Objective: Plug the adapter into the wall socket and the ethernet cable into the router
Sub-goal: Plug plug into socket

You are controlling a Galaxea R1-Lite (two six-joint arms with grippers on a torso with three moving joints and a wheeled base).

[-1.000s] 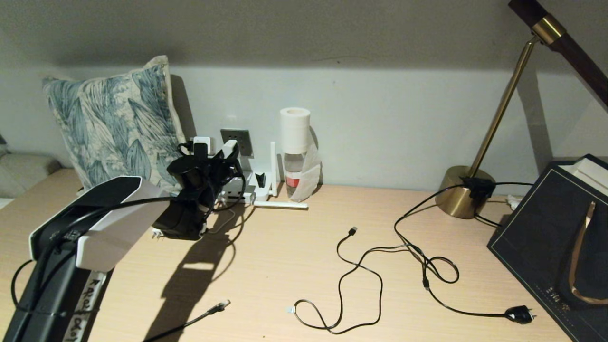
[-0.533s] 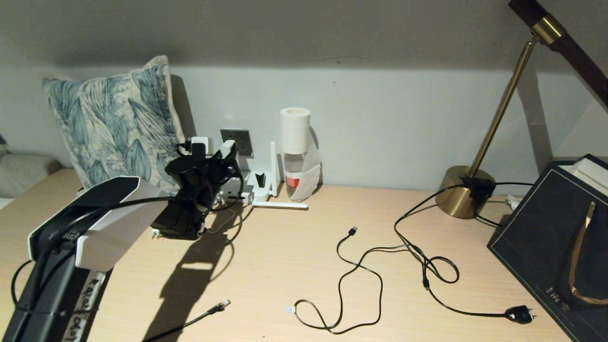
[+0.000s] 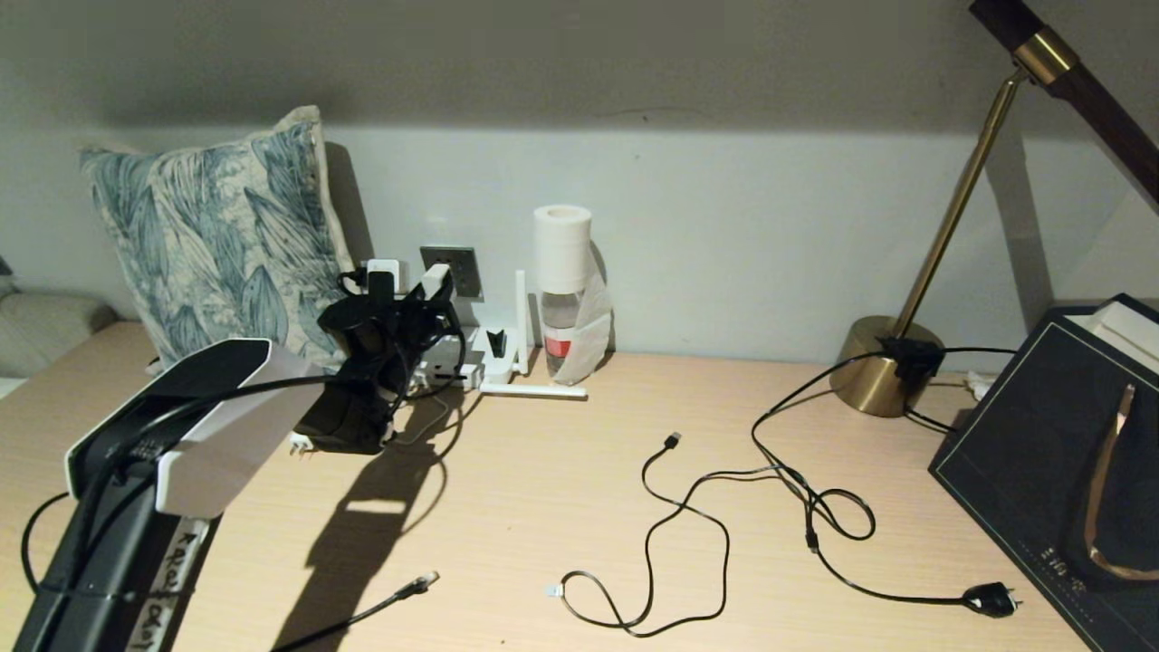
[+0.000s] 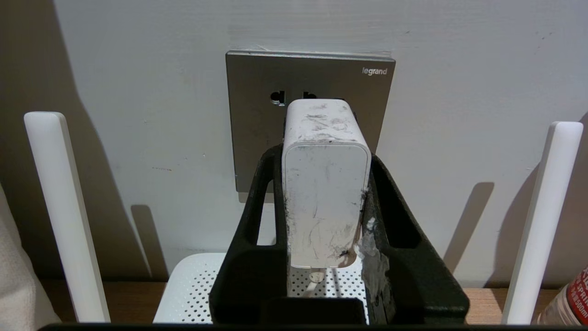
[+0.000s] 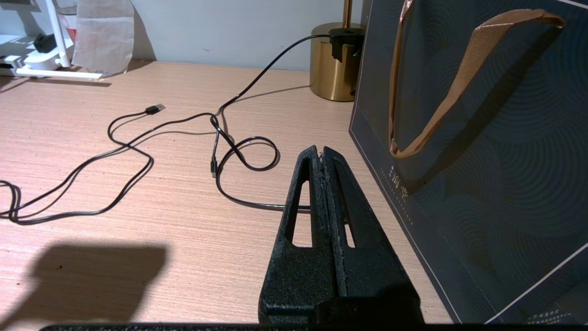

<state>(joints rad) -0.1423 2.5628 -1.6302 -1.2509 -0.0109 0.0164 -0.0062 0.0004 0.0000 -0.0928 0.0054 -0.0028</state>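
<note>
My left gripper (image 4: 325, 157) (image 3: 409, 292) is shut on the scuffed white adapter (image 4: 325, 197) (image 3: 435, 281) and holds it up against the grey wall socket (image 4: 257, 115) (image 3: 467, 270). The adapter's far end covers the plate's lower holes, and two dark holes show just above it. Whether its prongs are in, I cannot tell. The white router (image 4: 193, 289) (image 3: 496, 360) lies below, its antennas (image 4: 64, 216) standing on either side. The ethernet cable (image 3: 412, 587) lies at the table's front with its clear connector free. My right gripper (image 5: 321, 151) is shut and empty beside a dark bag.
A leaf-print pillow (image 3: 208, 235) leans on the wall at the left. A bottle (image 3: 563, 326) with a paper roll on top stands by the router. A brass lamp (image 3: 883, 362), its black cord and plug (image 3: 991, 599), a USB cable (image 3: 670, 507) and a dark paper bag (image 3: 1050, 453) fill the right.
The left arm has edged slightly forward toward the wall with the adapter still in its grip. Nothing else has moved.
</note>
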